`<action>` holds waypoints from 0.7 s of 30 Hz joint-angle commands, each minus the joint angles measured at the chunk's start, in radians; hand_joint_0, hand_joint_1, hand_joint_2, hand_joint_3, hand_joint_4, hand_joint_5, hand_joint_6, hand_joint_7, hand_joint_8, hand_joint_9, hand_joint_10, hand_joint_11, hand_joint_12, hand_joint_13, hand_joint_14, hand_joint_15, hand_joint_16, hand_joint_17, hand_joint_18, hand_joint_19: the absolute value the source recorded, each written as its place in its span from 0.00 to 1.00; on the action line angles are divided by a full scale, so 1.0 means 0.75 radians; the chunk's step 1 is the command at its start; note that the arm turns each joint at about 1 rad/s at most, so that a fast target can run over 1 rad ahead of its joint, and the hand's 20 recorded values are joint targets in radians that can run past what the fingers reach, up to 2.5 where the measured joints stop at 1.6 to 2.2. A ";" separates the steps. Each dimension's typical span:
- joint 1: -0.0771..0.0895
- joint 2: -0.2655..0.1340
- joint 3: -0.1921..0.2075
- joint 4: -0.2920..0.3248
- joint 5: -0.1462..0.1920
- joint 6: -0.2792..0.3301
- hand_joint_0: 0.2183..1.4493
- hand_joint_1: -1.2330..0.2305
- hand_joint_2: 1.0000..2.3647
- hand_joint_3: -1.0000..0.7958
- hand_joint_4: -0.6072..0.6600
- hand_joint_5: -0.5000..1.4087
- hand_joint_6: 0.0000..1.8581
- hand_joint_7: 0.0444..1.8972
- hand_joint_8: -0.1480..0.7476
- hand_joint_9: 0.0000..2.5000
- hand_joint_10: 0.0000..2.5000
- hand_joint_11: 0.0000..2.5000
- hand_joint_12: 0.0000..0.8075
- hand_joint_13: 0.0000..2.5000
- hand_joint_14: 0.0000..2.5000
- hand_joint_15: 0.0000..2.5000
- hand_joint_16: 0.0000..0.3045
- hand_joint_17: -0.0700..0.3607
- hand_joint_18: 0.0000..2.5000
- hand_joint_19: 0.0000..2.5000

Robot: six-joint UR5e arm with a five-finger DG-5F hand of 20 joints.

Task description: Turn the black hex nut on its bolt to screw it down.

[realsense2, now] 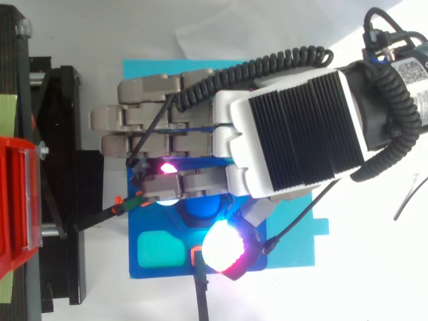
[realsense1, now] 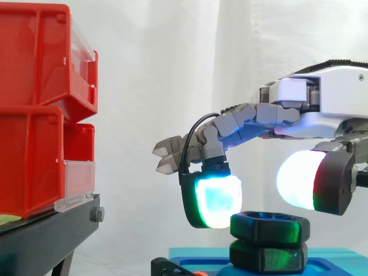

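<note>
Black and six-sided, the hex nut sits low in the side view, right on top of a second black hex piece of the same outline, which stands on a blue base. No thread shows between the 2, so the nut looks to be far down its bolt already. Whether it is tight I cannot say, and any last turning is left to do.

The hand reaches in level from the right. Most of its fingers lie straight out to the left. 1 is bent down, with its cyan-white pad just beside the nut's left corner. The thumb pad, white edged with red, hangs just above the nut's right half. The gap between the pads is wide and, as far as I can judge, they clasp nothing. A grip on the nut's flats must come before any turn.

To the left, 2 red bins are stacked on a black stand, with a white curtain behind.

From above, the hand partly covers the nut. A blue round shape peeps out between the bent finger and the thumb and may be the bolt's top. The blue base holds a teal inlay and lies on a cyan sheet spread over a white table.
</note>
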 commanded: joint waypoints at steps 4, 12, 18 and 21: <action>0.028 0.000 0.000 0.043 0.020 -0.005 0.23 0.62 0.00 0.28 0.66 0.19 0.33 0.69 0.43 0.16 0.00 0.00 0.40 0.10 0.00 0.00 0.18 0.46 0.13 0.03; 0.048 0.000 0.000 0.101 0.030 -0.009 0.23 0.62 0.00 0.28 0.66 0.19 0.33 0.70 0.43 0.16 0.00 0.00 0.40 0.10 0.00 0.00 0.18 0.46 0.13 0.03; 0.054 0.000 0.002 0.117 0.032 -0.017 0.23 0.62 0.00 0.28 0.66 0.19 0.32 0.70 0.43 0.16 0.00 0.00 0.40 0.10 0.00 0.00 0.18 0.46 0.13 0.03; 0.060 0.000 0.000 0.119 0.034 -0.019 0.23 0.62 0.00 0.28 0.66 0.19 0.32 0.70 0.43 0.16 0.00 0.00 0.40 0.10 0.00 0.00 0.18 0.46 0.13 0.03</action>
